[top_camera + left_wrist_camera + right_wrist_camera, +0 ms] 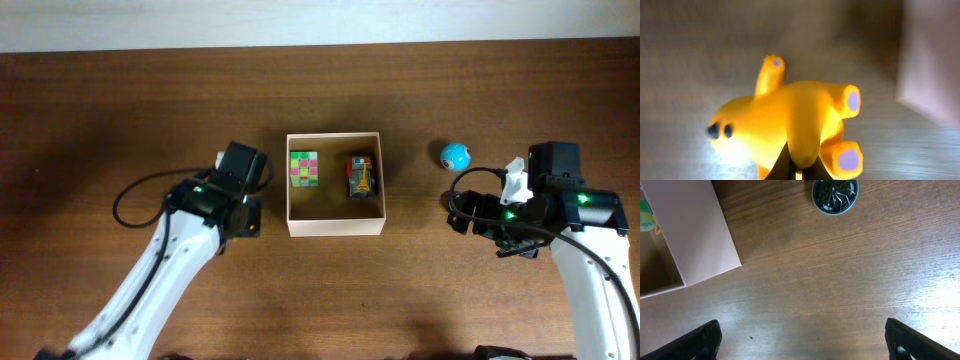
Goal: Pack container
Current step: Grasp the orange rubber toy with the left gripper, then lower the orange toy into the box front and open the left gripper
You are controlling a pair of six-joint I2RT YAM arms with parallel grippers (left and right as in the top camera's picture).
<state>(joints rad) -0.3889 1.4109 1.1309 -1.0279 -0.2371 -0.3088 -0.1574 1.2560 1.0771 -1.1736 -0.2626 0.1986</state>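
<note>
The left jaws grip a yellow toy animal [790, 125] just beside the left wall of the container [335, 226]. The container sits in the middle of the desk [120, 90] with a puzzle cube [304, 168] and a toy car [360, 177] inside. The right jaws stand wide and empty near a blue ball [454, 155]. The step in hand looks like bringing the animal in. The next move calls for clearing the wall and letting go over bare cardboard.

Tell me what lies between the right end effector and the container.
Only bare table, as the right wrist view shows: nothing sits between the right end effector and the container. The ball lies off that line.
</note>
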